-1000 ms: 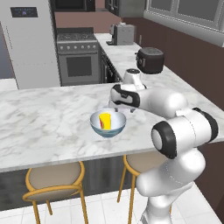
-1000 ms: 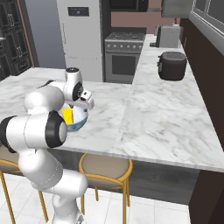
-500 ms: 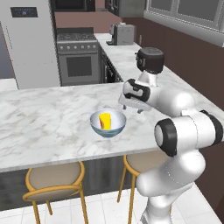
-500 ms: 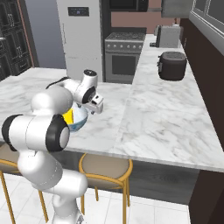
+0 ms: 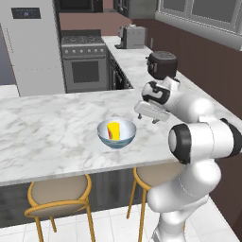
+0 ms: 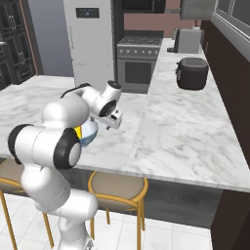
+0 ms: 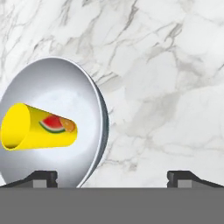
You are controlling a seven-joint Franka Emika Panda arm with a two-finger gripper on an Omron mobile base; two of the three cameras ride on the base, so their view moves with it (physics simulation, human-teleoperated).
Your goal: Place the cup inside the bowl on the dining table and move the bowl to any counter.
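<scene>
Yellow cup [image 7: 37, 127] lies tipped in bowl [image 7: 94, 105], mouth away from wide pincer [image 7: 113, 177]

1. A second ago the gripper [image 5: 152, 115] hung right over the bowl [image 5: 116, 134]; it has since swung off to the bowl's right and now hovers above bare counter [image 5: 56, 127], beside the bowl and clear of it.
2. In the left base view the hand has also pulled up and away from the cup [image 5: 113, 130], which is now in plain sight, lying tilted in the bowl.
3. In the hand view the fingers [image 7: 43, 178] are spread wide, one over the bowl's rim and the other over marble.
</scene>
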